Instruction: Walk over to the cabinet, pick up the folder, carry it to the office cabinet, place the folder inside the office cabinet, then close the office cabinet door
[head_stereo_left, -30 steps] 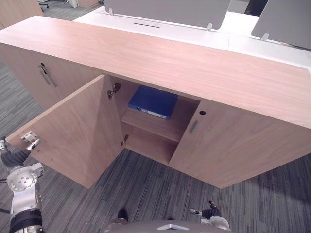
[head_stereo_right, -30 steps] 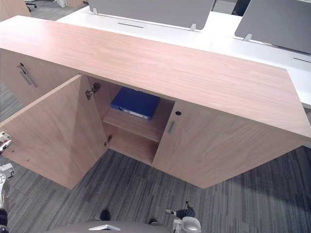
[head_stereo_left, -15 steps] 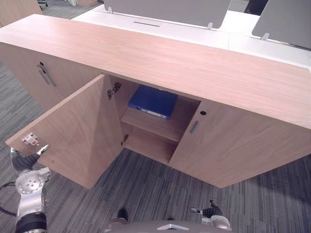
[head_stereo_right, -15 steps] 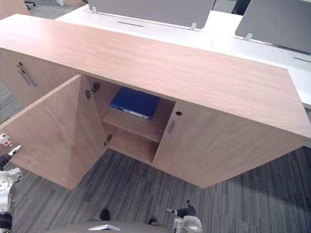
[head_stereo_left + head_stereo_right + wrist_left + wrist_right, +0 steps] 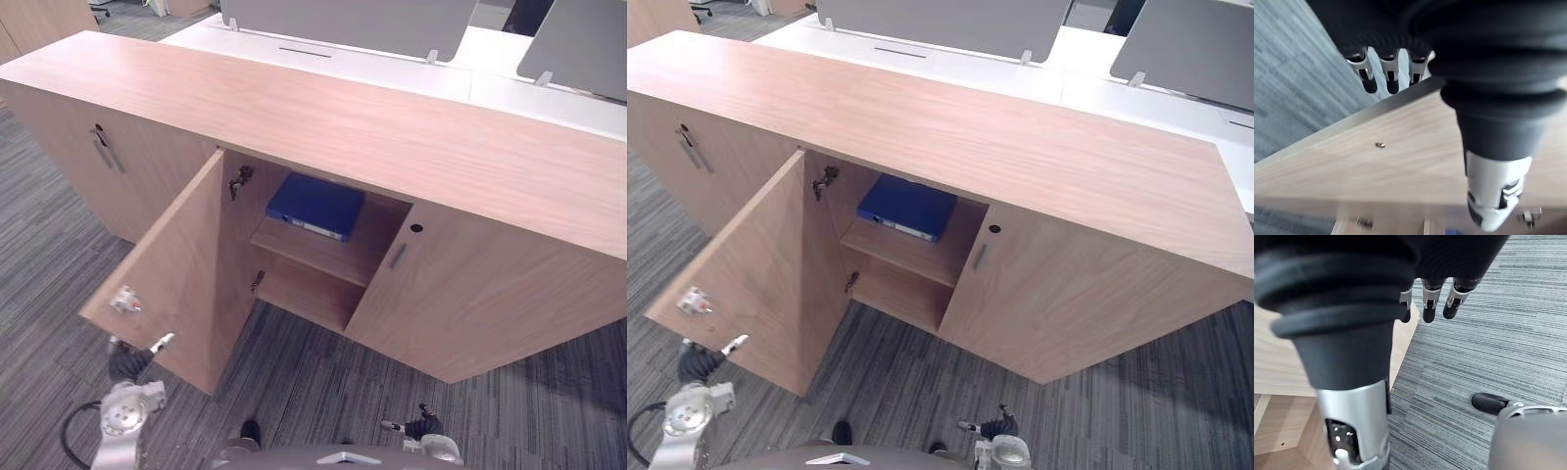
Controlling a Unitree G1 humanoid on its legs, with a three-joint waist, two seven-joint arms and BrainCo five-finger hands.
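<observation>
Folder [image 5: 315, 205] shelved, far from left hand [image 5: 127, 362].

Both eye views look down from high and a little back, facing 12 o'clock over the office cabinet [image 5: 411, 137]. Set slightly apart, they share its open door [image 5: 181, 274] at 8 o'clock and the blue folder [image 5: 315, 204] on the shelf [image 5: 306, 249] near centre. The left wrist view looks along the left hand [image 5: 1392, 76] from very close onto that door's edge. The right wrist view looks along the right hand [image 5: 1429, 303] down at the carpet floor [image 5: 1488, 342].
</observation>
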